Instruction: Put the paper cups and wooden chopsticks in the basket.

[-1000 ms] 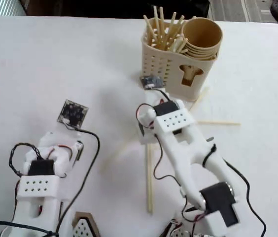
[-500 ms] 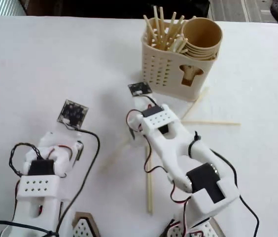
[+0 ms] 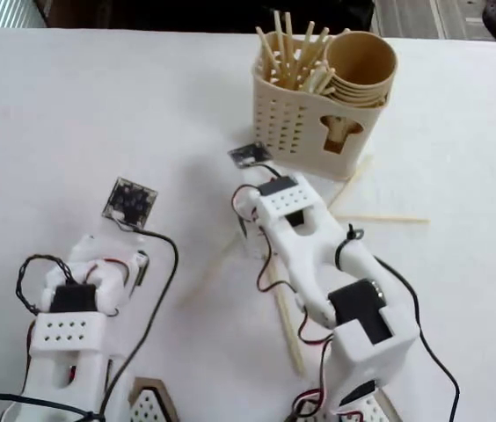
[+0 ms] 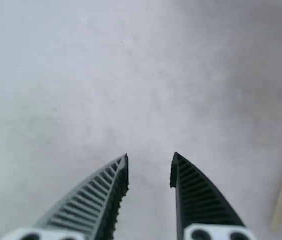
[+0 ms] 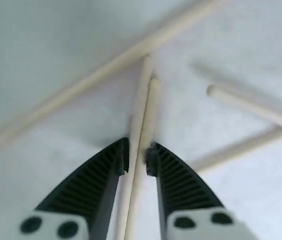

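Right hand (image 5: 137,146) clenched on chopstick pair (image 5: 140,107), left hand (image 4: 150,157) released, basket (image 3: 285,119) holds cups (image 3: 364,85), chopsticks (image 3: 288,44)

At 1 o'clock on table (image 3: 98,105): basket (image 3: 305,123), paper cups (image 3: 361,66) and chopsticks (image 3: 288,48) inside. Loose chopstick (image 3: 389,219) at 5 o'clock of basket. Chopstick pair (image 5: 143,115) pinched in right gripper (image 5: 137,152), 6 o'clock of basket.

the high camera looks down from above on the whole table (image 3: 72,105), with the basket (image 3: 301,123) at the far side. each wrist camera sits behind its own gripper, the left gripper (image 4: 150,156) and the right gripper (image 5: 137,144), and looks at the table from very near. the chopsticks (image 5: 141,110) by the right gripper show from above too.
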Available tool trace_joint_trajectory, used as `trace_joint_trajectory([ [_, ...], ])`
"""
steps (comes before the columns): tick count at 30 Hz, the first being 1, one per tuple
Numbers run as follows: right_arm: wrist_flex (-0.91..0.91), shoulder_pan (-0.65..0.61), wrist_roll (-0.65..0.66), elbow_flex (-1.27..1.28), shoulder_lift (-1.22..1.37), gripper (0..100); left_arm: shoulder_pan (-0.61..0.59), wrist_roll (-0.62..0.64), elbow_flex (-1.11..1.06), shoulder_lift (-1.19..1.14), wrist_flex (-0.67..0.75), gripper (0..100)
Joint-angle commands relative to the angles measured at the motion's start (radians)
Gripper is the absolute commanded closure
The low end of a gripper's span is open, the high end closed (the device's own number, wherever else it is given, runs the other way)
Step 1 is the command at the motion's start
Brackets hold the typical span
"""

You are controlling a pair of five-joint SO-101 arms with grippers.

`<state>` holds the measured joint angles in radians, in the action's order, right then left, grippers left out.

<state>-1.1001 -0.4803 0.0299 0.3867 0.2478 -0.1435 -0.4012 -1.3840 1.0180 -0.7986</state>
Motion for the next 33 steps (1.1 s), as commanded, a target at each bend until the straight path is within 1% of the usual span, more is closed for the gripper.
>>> trace_joint_trajectory([
  [1, -0.116, -0.021, 0.026, -0.066, -0.053, 97.9, -0.008, -0.012, 0.003, 0.024, 0.014, 85],
  [8, -0.239, -0.024, 0.028, -0.107, -0.323, 97.9, -0.008, -0.014, 0.003, 0.024, 0.014, 85],
  [12, -0.272, -0.024, 0.028, -0.109, -0.47, 97.9, -0.007, -0.064, 0.002, 0.024, 0.014, 85],
  [19, -0.3, -0.022, 0.028, -0.16, -0.671, 97.9, -0.007, -0.064, 0.002, 0.024, 0.014, 85],
  [23, -0.348, -0.059, 0.028, -0.126, -0.644, 96.9, -0.007, -0.066, 0.002, 0.024, 0.014, 85],
  [25, -0.348, -0.084, 0.028, -0.069, -0.596, 92.3, -0.007, -0.066, 0.002, 0.024, 0.014, 85],
  [27, -0.34, -0.104, 0.023, -0.025, -0.541, 85.3, -0.007, -0.066, 0.002, 0.024, 0.014, 85],
  [30, -0.291, -0.119, 0.018, 0.017, -0.447, 76.8, -0.007, -0.066, 0.002, 0.024, 0.014, 85],
  [33, -0.223, -0.119, 0.017, 0.032, -0.34, 74.6, -0.007, -0.066, 0.002, 0.024, 0.014, 85],
])
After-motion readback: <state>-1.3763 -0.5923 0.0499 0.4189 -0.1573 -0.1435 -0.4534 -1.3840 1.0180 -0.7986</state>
